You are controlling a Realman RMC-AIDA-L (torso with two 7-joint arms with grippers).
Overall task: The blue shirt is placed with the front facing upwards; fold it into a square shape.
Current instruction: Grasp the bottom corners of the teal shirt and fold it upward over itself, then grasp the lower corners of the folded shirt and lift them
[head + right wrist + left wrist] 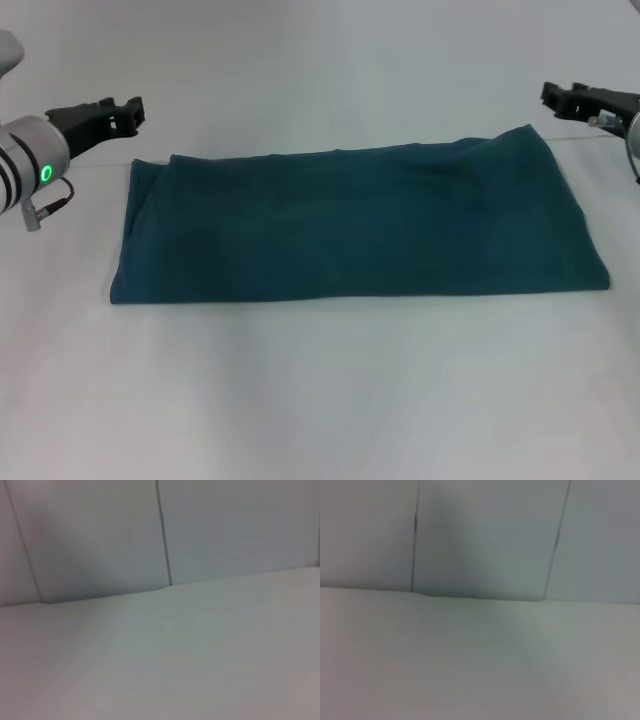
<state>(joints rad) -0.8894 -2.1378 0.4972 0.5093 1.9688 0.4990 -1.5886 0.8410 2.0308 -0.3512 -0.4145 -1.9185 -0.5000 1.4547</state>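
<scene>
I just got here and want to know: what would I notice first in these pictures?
A big dark teal-blue shirt, folded into a long rectangle, lies across the middle of the white table. The left gripper hangs near its far left corner, and the right gripper near its far right corner, neither touching it.

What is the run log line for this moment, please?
blue shirt: folded, wide band, not square | left gripper: off shirt | right gripper: off shirt

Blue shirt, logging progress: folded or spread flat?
Folded: the blue shirt lies as a long rectangle, no sleeves, collar or print showing.
</scene>
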